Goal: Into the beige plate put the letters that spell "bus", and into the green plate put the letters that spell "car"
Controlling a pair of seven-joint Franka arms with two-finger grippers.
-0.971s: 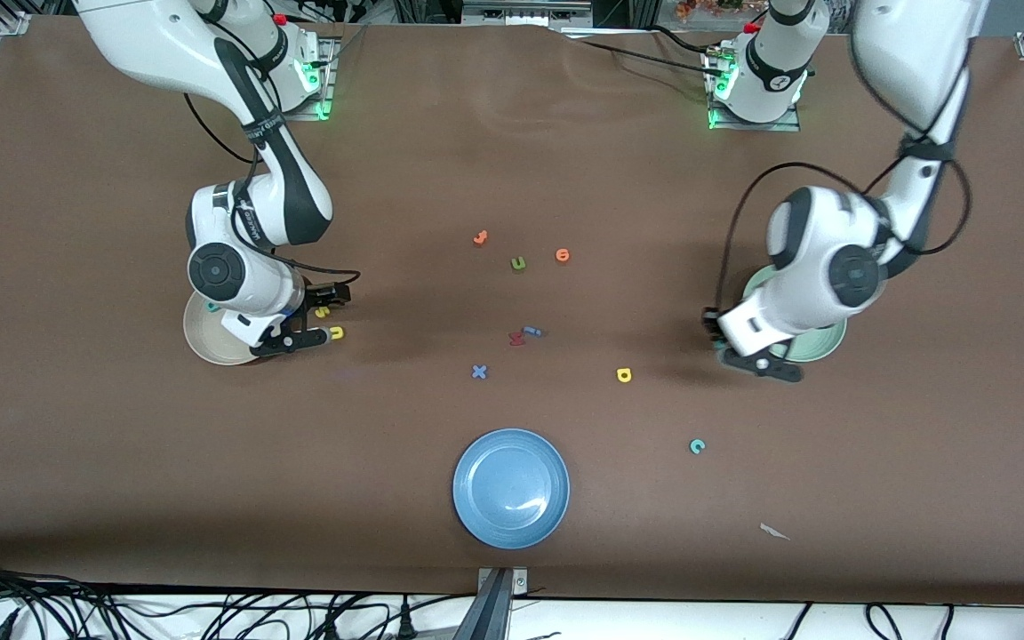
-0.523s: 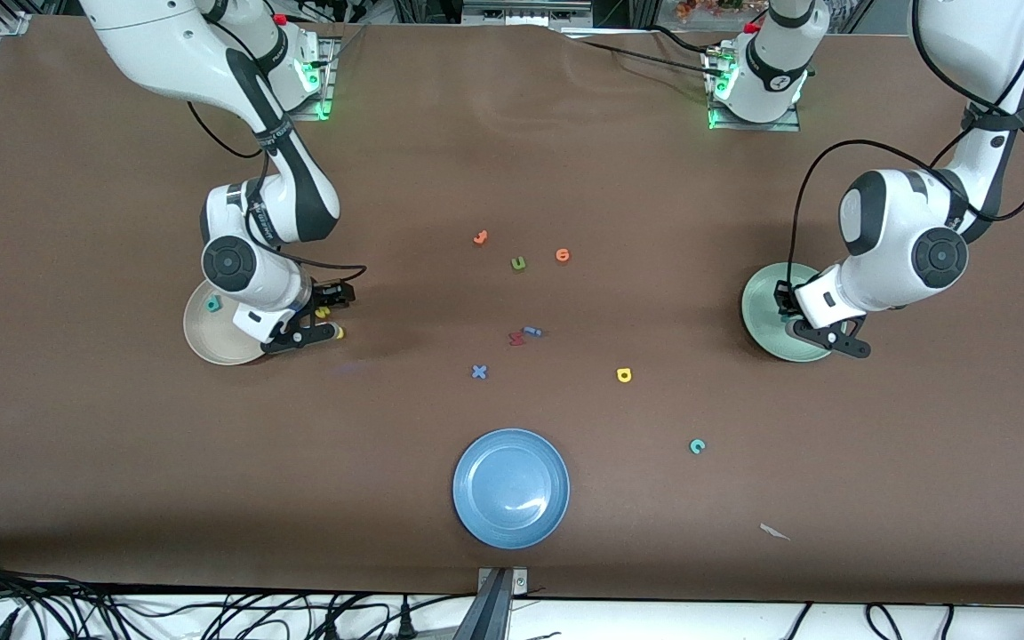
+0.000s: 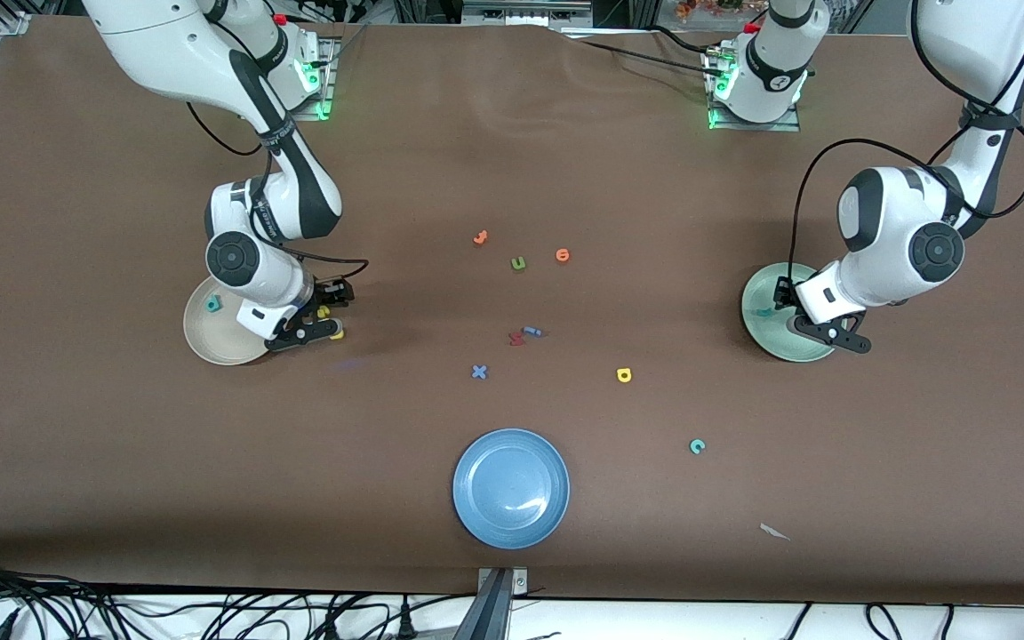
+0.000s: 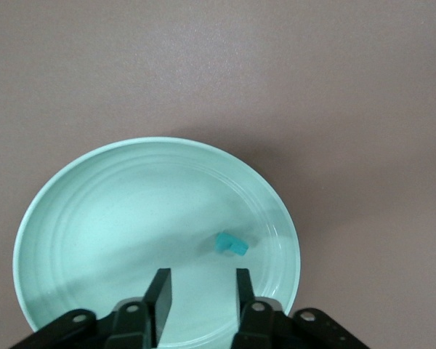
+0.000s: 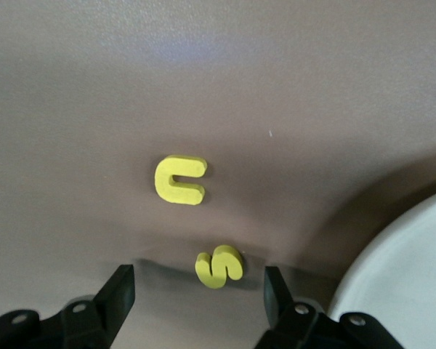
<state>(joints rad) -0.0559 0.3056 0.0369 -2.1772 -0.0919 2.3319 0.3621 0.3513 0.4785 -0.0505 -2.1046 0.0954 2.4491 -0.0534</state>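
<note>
My right gripper [image 3: 320, 316] [image 5: 198, 289] is low over the table beside the beige plate [image 3: 210, 342] [image 5: 414, 276]. It is open, with the yellow "s" [image 3: 323, 311] [image 5: 219, 265] between its fingers, untouched. The yellow "u" [image 3: 337, 334] [image 5: 179, 179] lies just past it. A teal "b" [image 3: 212, 304] rests in the beige plate. My left gripper [image 3: 801, 318] [image 4: 200, 282] hangs open and empty over the green plate [image 3: 756, 333] [image 4: 80, 218]. The teal "r" [image 4: 231, 245] lies in that plate. The yellow "a" [image 3: 624, 375] and teal "c" [image 3: 697, 446] lie on the table.
A blue plate [image 3: 510, 487] sits near the front edge. Mid-table lie two orange letters [image 3: 480, 237] [image 3: 563, 256], an olive "u" [image 3: 518, 263], a red letter [image 3: 516, 339] touching a blue one [image 3: 532, 332], and a blue "x" [image 3: 478, 372]. A paper scrap [image 3: 774, 532] lies toward the left arm's end.
My left arm swung from beside the green plate to over it and opened, leaving the teal "r" in the plate. My right gripper's fingers have drawn closer together around the "s".
</note>
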